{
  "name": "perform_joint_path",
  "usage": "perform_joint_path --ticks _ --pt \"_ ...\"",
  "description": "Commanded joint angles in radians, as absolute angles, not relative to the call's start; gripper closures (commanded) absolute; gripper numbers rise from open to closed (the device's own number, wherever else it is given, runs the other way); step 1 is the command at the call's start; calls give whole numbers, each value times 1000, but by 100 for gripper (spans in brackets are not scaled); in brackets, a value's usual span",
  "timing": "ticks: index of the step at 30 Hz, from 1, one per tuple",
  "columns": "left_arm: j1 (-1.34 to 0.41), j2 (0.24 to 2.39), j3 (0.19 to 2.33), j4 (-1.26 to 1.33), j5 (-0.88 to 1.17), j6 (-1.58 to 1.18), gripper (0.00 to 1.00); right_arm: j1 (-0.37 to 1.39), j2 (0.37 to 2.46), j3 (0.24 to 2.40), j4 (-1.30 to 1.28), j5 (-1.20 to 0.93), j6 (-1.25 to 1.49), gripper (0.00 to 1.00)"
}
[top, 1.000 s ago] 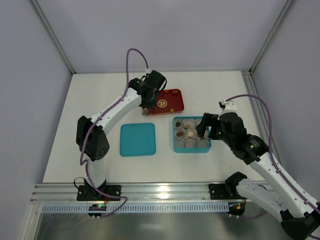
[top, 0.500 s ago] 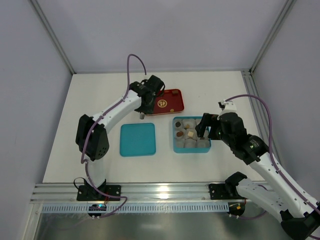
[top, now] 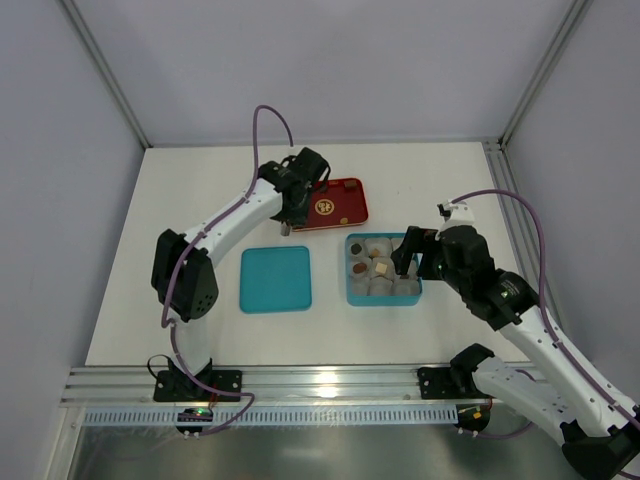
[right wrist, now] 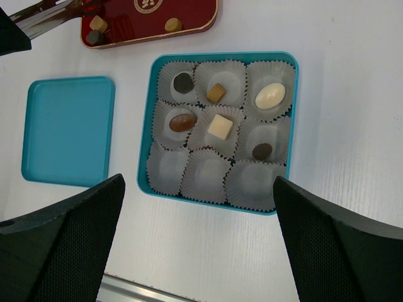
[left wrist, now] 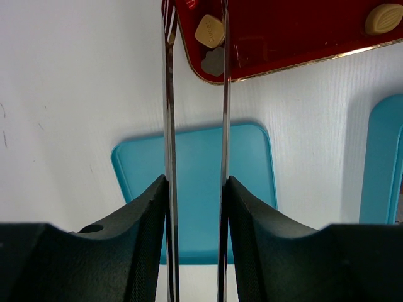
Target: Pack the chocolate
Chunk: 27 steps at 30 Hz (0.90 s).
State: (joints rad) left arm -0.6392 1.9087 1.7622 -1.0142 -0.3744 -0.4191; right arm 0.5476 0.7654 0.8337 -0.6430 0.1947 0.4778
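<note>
Clenching metal tweezers [left wrist: 168, 126], the left hand [left wrist: 195, 182] brackets a tan chocolate [left wrist: 210, 30] in the red tray [left wrist: 283, 31]; the right hand [right wrist: 198, 182] hangs released above the teal box [right wrist: 220, 55].

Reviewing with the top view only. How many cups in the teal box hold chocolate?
Observer: Right wrist view: six of nine paper cups in the teal box hold chocolate; the near row is empty.
Operator: What is on the red tray?
Observer: On the red tray, a tan piece and dark piece share one corner; a second tan piece sits apart.
Operator: Is the left gripper carrying one?
Observer: No. The left gripper holds tweezers, tines apart, the corner tan piece between them, unpinched.
</note>
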Motion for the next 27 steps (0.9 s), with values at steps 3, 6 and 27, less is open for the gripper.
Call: perform_joint_path --ticks 3,6,27 --pt "-632 1867 1812 -993 -379 -423 60 546 759 833 -604 190 486 0" --pt "-632 1876 1812 -993 -374 -423 60 546 761 830 -604 190 486 0" --pt "-623 1930 1824 -991 -371 -423 60 545 762 821 -606 198 479 0"
